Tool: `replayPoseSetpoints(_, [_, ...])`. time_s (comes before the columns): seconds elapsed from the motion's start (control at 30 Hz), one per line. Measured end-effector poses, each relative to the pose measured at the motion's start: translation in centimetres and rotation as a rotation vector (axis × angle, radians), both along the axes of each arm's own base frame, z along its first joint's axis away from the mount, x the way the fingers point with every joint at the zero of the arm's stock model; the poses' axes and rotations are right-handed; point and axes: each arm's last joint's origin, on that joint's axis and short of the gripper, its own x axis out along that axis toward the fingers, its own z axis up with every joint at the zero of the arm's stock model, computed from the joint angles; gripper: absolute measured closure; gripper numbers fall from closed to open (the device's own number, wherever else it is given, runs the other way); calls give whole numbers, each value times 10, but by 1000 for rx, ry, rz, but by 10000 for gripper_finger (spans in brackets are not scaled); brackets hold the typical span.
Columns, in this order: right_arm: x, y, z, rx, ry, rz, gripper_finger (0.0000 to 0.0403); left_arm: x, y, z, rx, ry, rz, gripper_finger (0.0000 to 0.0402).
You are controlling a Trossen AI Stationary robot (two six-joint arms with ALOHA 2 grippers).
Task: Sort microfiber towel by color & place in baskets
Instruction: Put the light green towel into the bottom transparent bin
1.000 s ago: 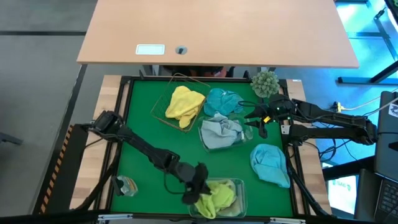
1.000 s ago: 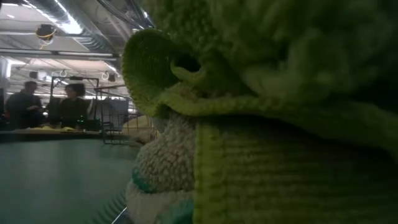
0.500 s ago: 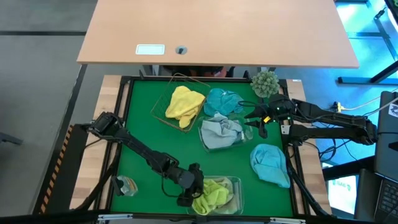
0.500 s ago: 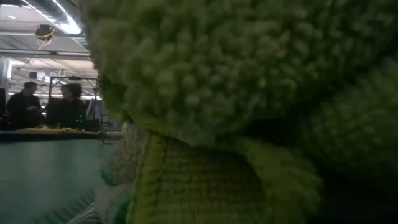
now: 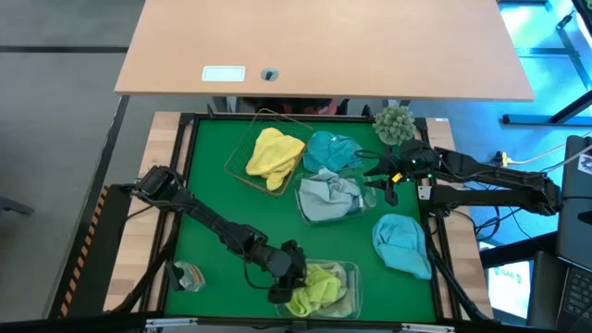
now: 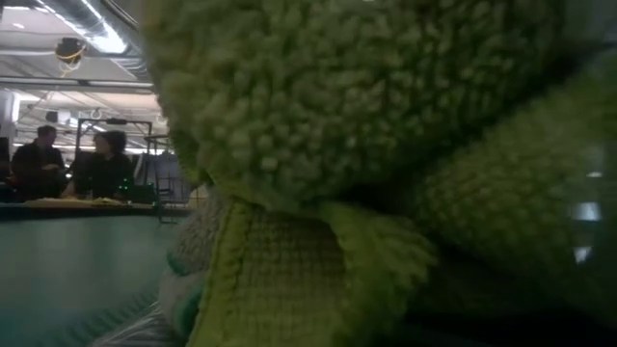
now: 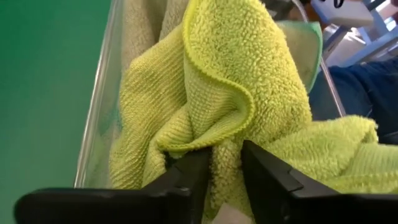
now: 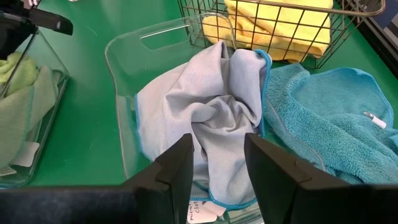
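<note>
No legible text; only an unreadable scrap of lettering on a towel tag (image 8: pixel 198 210).

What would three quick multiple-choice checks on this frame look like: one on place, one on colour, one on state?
1. Where does the lime green towel lie?
A. in the wire basket
B. in the clear tub at the table's near edge
C. on the bare mat

2. What colour is the towel in the wire basket?
A. yellow
B. teal
C. grey

3. How does the left gripper stand?
A. shut on the lime towel
B. open, fingers either side of a fold
C. out of view

Answers:
1. B: the high view shows it inside the near clear tub.
2. A: the yellow towel fills that basket.
3. B: the left wrist view shows a gap between the fingers.
</note>
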Motion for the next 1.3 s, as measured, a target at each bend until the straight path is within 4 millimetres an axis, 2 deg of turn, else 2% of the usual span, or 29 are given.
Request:
replayPoseSetpoints(0.17, [0,0,0,0,0,0,258,5,0,7,-40,-78,4,283])
replayPoseSetpoints(0.33, [0,0,0,0,0,0,258,8,-1,13,-69,-147,0,277])
replayPoseSetpoints(0.7, [0,0,0,0,0,0,258,9,-1,13,-144,-116,33,261])
replayPoseSetpoints(0.93, [0,0,0,0,0,0,258,8,-3,14,-239,-61,-78,234])
replayPoseSetpoints(1.1, [0,0,0,0,0,0,258,11,4,15,-275,-45,-54,237])
replayPoseSetpoints(1.3, [0,0,0,0,0,0,258,11,13,28,-288,-64,-50,250])
